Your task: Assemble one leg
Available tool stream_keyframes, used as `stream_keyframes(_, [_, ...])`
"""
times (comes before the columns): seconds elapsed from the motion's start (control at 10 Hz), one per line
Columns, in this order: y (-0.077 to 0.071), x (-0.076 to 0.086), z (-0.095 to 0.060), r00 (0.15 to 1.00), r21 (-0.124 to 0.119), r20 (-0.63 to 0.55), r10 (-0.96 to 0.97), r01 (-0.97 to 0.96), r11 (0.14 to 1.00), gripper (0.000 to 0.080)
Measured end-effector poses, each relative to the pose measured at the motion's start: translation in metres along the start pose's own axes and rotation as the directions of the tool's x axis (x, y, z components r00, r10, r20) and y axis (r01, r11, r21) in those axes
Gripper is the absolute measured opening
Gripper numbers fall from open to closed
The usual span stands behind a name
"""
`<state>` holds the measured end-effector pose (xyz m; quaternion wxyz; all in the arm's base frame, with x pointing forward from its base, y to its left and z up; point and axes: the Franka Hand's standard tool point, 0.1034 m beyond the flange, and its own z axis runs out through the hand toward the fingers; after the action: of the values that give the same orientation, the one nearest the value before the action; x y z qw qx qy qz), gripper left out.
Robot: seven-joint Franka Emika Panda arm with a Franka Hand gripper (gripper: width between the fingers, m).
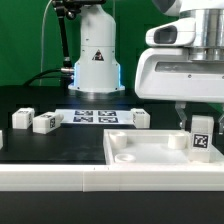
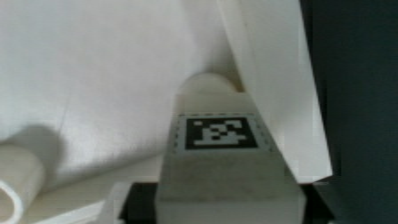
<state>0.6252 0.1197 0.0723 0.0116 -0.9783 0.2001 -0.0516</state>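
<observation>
Exterior view: leg (image 1: 201,137) is held upright over panel (image 1: 150,152), long axis vertical.
Fingers (image 1: 198,118): pinched on leg, directly above it.

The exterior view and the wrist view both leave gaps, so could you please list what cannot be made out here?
- Gripper: in the exterior view its fingers are shut on the leg; how firmly cannot be told.
- Leg's foot: its underside faces away from the wrist view, so its seating in the panel is unseen.
- Loose legs: tags too small to read in the exterior view.
- Panel's near side: hidden by a white bar.
</observation>
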Motion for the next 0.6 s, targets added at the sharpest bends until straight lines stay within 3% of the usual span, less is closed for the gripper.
stream_keyframes(0.3, [0.0019, 0.0008, 0.0001, 0.951, 0.001, 0.004, 0.309, -0.309, 0.951, 0.0291])
stream_keyframes(0.6, [0.0037, 0.0010, -0.0002, 0.868, 0.000, 0.012, 0.497, -0.497, 0.868, 0.0292])
